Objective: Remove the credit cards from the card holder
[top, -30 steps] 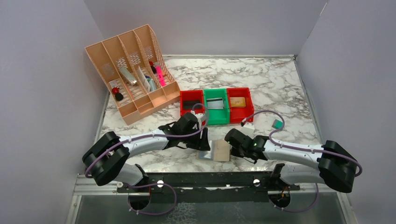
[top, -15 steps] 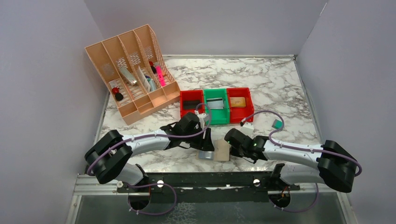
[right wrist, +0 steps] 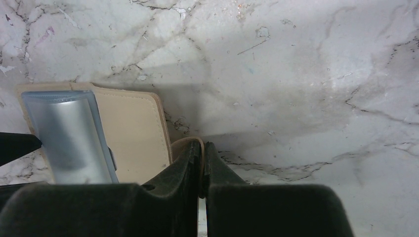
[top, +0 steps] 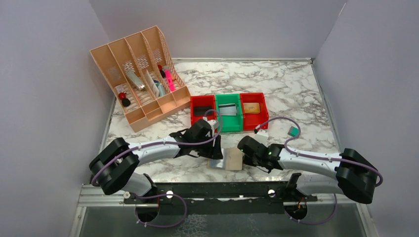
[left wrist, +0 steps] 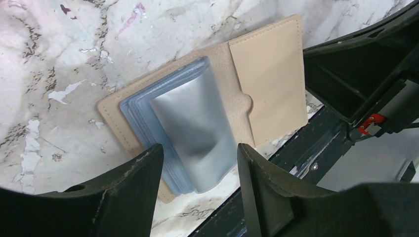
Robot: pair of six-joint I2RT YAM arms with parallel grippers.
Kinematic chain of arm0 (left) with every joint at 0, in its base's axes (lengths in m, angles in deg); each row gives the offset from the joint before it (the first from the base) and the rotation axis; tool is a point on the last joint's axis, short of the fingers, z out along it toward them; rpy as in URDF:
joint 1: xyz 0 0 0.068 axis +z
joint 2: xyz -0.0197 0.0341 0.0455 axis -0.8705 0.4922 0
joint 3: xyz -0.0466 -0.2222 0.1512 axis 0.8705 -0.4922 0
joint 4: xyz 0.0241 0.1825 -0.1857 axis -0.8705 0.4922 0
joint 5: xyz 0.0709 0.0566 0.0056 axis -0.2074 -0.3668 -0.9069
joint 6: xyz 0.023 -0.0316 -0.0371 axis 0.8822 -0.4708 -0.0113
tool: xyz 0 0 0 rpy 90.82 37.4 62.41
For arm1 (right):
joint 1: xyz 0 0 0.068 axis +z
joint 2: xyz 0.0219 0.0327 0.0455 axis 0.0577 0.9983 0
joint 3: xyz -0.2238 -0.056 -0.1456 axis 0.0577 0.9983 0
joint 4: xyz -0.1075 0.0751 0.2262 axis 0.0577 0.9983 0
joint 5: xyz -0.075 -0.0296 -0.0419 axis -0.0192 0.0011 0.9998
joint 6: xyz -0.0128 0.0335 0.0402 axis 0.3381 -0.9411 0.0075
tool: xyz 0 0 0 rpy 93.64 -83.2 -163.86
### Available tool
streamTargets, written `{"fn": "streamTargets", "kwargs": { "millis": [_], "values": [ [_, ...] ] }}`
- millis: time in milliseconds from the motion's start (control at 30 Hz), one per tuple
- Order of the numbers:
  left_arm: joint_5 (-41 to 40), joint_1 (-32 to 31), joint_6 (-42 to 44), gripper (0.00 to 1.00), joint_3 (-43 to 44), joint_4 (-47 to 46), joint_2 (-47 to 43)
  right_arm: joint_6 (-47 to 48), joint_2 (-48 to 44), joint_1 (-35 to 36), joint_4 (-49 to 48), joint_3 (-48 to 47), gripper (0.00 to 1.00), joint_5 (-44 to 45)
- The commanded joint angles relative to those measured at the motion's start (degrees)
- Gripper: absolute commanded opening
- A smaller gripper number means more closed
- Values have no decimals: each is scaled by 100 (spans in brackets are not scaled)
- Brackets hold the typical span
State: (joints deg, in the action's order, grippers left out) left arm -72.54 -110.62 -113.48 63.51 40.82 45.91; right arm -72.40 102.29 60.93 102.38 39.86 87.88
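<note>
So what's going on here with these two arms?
Two robot arms are working on a small tan card holder that lies open on the marble table, near its front edge. The right pincer is shut on the holder's tan edge, apparently pinning it in place. The left pincer is open just above it, one finger on either side of the blue-grey sleeves inside. Neither pincer has a card in it.

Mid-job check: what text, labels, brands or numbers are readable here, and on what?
No legible text in any view.
Card holder: blank tan panels, plain sleeves.
Cards in the green bin, left red bin and right red bin: too small to read.
</note>
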Motion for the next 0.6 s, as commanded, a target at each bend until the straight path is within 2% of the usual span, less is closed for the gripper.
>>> {"fn": "streamTargets", "kwargs": {
  "millis": [0,133,233,567],
  "values": [
    [-121,-43,56,60,168,118,-89,-113,35,-15,78,139,9,-31],
    [113,-78,71,59,207,16,79,-111,27,-15,65,148,9,-28],
    [63,-170,76,53,212,-99,159,-120,20,-15,36,170,9,-42],
    [198,-370,-68,53,239,-530,337,-113,5,-15,14,184,10,-71]
  ]
}}
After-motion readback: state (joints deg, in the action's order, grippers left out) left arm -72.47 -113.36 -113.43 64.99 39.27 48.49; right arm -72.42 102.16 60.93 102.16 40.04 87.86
